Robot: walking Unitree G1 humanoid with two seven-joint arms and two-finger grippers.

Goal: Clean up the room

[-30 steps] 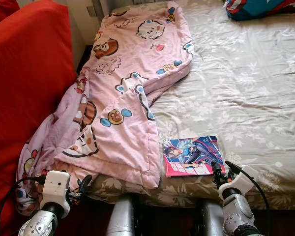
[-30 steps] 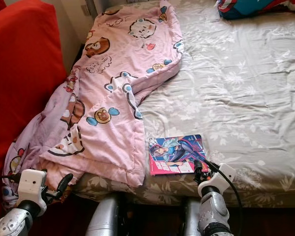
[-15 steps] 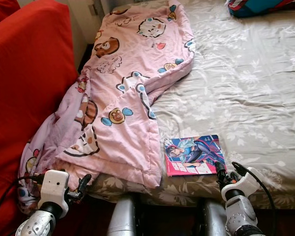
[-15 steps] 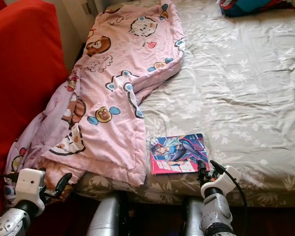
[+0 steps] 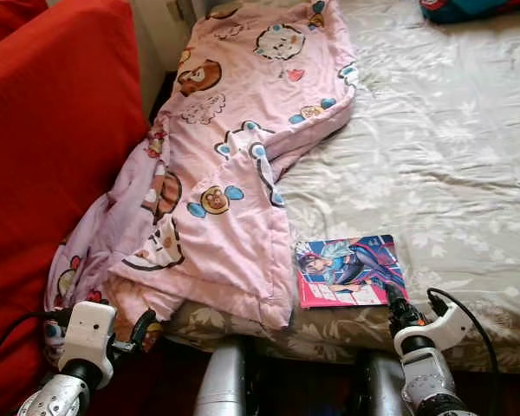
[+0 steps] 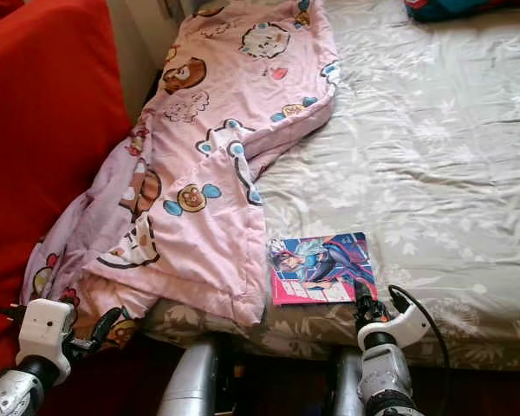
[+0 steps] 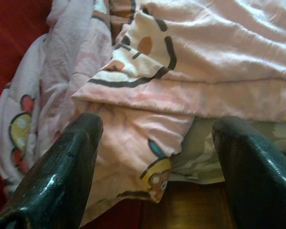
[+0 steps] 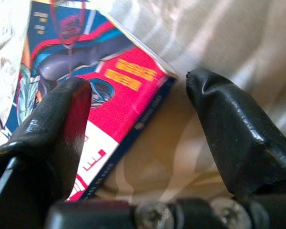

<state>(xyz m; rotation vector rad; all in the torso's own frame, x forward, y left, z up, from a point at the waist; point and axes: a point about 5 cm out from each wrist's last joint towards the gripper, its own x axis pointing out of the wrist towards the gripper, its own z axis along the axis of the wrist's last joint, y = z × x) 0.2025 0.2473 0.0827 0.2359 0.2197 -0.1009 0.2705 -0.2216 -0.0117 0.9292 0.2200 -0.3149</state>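
Right gripper (image 8: 138, 95) jaws wide open, empty, straddling comic book (image 5: 348, 270) corner on bed (image 5: 451, 147). Left gripper (image 7: 152, 143) jaws open, empty, facing rumpled pink quilt (image 5: 234, 156). Tidying barely begun: book ungrasped, quilt unfolded.

The blanket (image 5: 234, 165) at the left of the bed is pale pink, printed with cartoon animal faces in brown, white and orange with blue and red accents, while the bed sheet (image 5: 442, 147) is grey-beige with a pale floral pattern. Near the bed's near edge the comic book (image 5: 348, 270) has a blue, purple and magenta-pink cover with a dark-haired drawn figure and orange lettering. A plain red sofa (image 5: 43, 147) fills the left side, and a blue-and-red thing (image 5: 477, 7) sits at the far right.
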